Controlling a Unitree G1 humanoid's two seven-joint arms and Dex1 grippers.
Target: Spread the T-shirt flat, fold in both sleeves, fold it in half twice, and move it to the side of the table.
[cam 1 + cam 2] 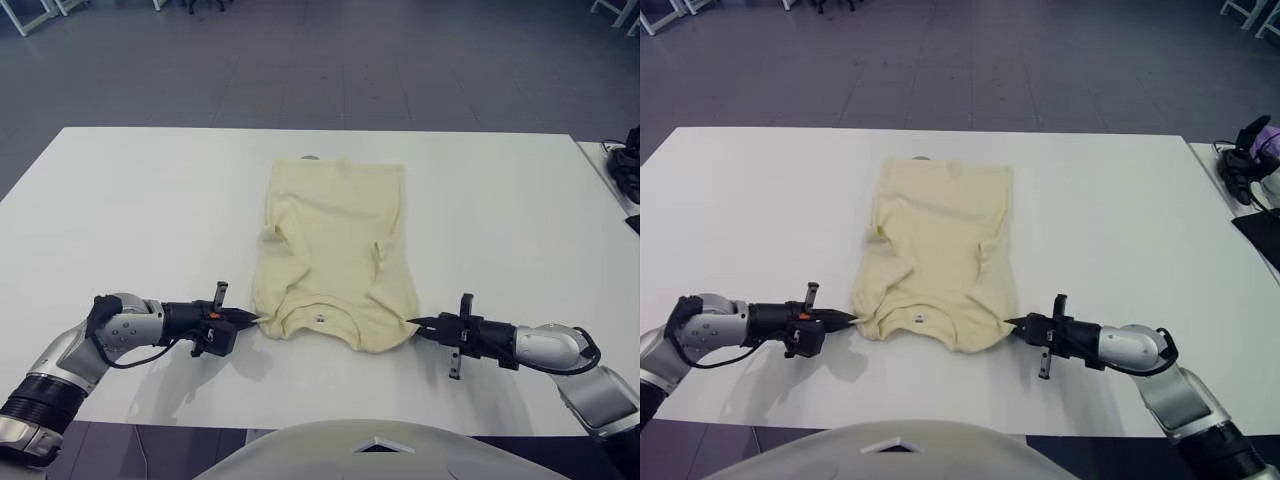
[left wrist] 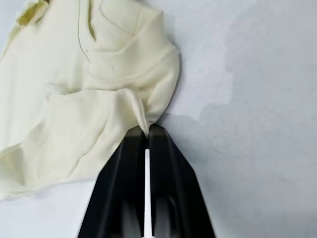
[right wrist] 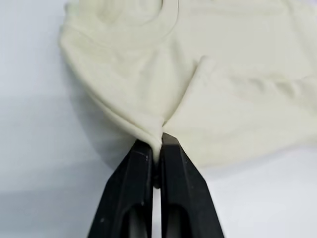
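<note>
Left eye view, T-shirt point(image 1: 335, 250) central on table point(image 1: 130, 200)

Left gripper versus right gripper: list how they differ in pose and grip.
The left gripper pinches the T-shirt's near left shoulder corner; the right gripper pinches the near right one. The left gripper points toward the robot's right, the right gripper toward its left. Both are shut on fabric, low over the table.

The T-shirt point(image 1: 335, 250) lies on the middle of the table point(image 1: 130, 200), collar end nearest the robot. The left gripper point(image 1: 252, 320) pinches its near left corner, the right gripper point(image 1: 415, 322) its near right corner.
</note>
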